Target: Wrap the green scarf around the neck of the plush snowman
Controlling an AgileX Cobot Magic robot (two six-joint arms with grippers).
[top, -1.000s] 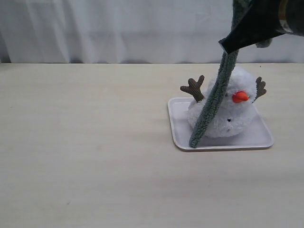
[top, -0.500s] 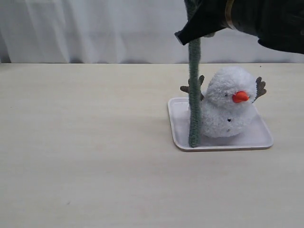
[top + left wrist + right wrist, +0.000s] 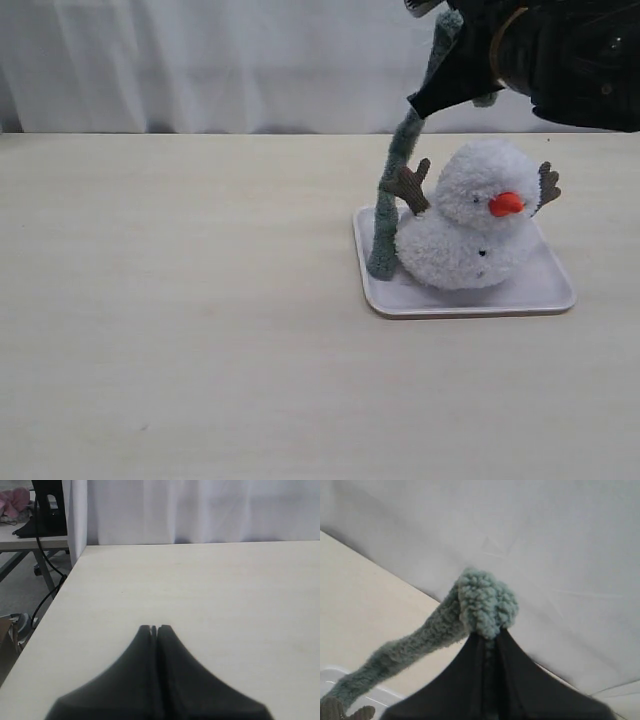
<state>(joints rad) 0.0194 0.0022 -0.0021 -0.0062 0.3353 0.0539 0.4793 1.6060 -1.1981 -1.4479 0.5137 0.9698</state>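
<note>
The plush snowman (image 3: 470, 225) sits upright on a flat white tray (image 3: 545, 292), its orange nose pointing right. High above its head my right gripper (image 3: 432, 100) is shut on the green scarf (image 3: 392, 200) near its upper end. From there the scarf hangs down behind the snowman's left twig arm (image 3: 408, 186), and its lower end rests on the tray's left edge. In the right wrist view the scarf (image 3: 482, 602) bunches at the tip of the right gripper (image 3: 489, 639). My left gripper (image 3: 154, 628) is shut and empty over bare table, out of the exterior view.
A white curtain (image 3: 200, 60) hangs along the table's far edge. In the left wrist view the table's side edge (image 3: 60, 597) shows, with a cable, a stand and a pink thing (image 3: 15, 502) on a further table.
My right gripper has swung left across the snowman and then part of the way back, carrying the scarf. The scarf moved from in front of the snowman to its left side, behind the twig arm.
</note>
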